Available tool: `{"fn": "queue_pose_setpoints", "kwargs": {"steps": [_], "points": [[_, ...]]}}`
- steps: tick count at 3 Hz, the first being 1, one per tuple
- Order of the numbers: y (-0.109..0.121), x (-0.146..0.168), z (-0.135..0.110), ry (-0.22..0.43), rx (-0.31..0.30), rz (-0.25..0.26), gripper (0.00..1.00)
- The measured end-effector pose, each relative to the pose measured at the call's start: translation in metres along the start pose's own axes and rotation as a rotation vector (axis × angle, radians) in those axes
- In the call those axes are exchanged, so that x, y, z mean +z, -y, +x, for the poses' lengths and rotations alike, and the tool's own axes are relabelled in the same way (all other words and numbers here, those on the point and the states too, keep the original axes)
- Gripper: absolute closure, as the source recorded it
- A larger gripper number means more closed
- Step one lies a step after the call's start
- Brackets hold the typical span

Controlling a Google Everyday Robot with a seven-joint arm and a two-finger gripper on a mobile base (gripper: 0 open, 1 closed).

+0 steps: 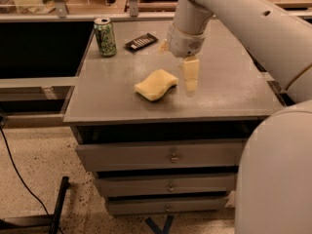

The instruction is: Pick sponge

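Note:
The sponge [156, 85] is a pale yellow foam pad with wavy sides. It lies flat on the grey cabinet top [224, 89], near the middle front. My gripper [190, 82] hangs from the white arm and points down, just right of the sponge, its tip close above the top. It is not touching the sponge and holds nothing.
A green drink can [105, 36] stands at the back left of the top. A dark wrapped snack bar lies behind the sponge. Drawers [170, 155] sit below the top. A black cable [19, 179] runs on the floor at left.

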State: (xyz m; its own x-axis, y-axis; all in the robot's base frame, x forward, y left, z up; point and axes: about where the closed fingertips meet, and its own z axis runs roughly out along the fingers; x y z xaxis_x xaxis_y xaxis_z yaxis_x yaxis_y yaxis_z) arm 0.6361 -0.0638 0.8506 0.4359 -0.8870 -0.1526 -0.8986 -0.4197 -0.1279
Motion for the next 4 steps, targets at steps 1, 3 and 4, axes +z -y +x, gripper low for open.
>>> {"fn": "queue_pose_setpoints", "kwargs": {"steps": [1, 3, 4], "points": [[0.015, 0.012, -0.005, 0.009, -0.019, -0.008, 0.00], [0.031, 0.033, -0.020, 0.024, -0.048, -0.036, 0.19], [0.033, 0.040, -0.024, 0.022, -0.052, -0.049, 0.42]]}}
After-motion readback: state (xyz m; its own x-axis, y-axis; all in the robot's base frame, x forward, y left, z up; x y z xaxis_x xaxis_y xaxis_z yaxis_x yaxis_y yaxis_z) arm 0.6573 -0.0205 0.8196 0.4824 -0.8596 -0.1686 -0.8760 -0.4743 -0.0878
